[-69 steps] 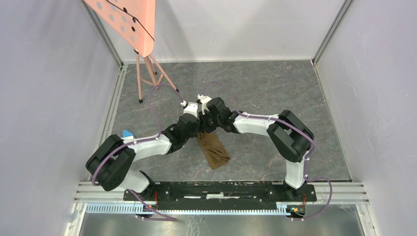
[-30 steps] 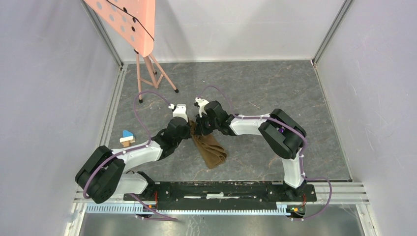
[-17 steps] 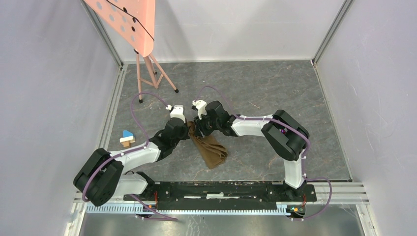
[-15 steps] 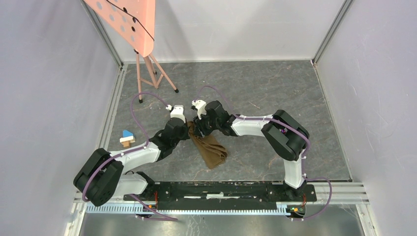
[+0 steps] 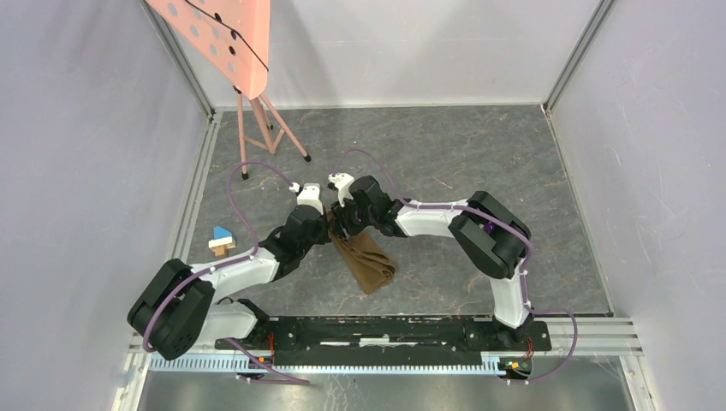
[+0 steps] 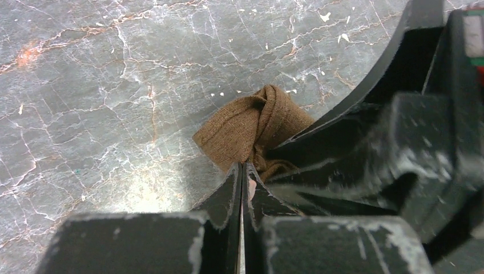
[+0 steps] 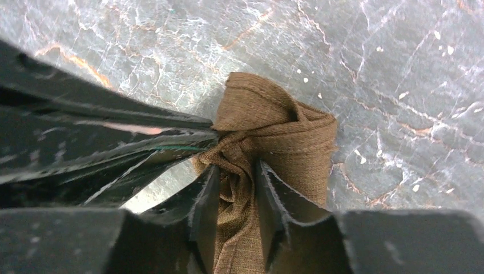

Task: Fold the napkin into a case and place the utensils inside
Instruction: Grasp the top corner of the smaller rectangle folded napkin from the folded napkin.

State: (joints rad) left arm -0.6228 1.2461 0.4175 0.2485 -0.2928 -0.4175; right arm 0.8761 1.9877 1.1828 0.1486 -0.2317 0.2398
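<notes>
On the grey marble tabletop (image 5: 479,163), the limp tan-brown cloth napkin (image 5: 368,261), likely best gripped at corners, bunches mid-frame: left gripper (image 6: 242,169) pinches it, right gripper (image 7: 235,171) closes on it.

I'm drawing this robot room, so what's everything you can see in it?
napkin: one, tan-brown, folded long, middle of the table
blocks: three, blue, cream and wood, left side of the table
board: one, pink with holes, far left corner
tripod: one, pink, under the board
table: one, grey marbled, under everything
walls: three, pale grey, around the table
arms: two, black and white, meeting at the napkin's far end
left gripper: one, black, shut on the napkin's far end
right gripper: one, black, nearly shut, fingers either side of the napkin
</notes>
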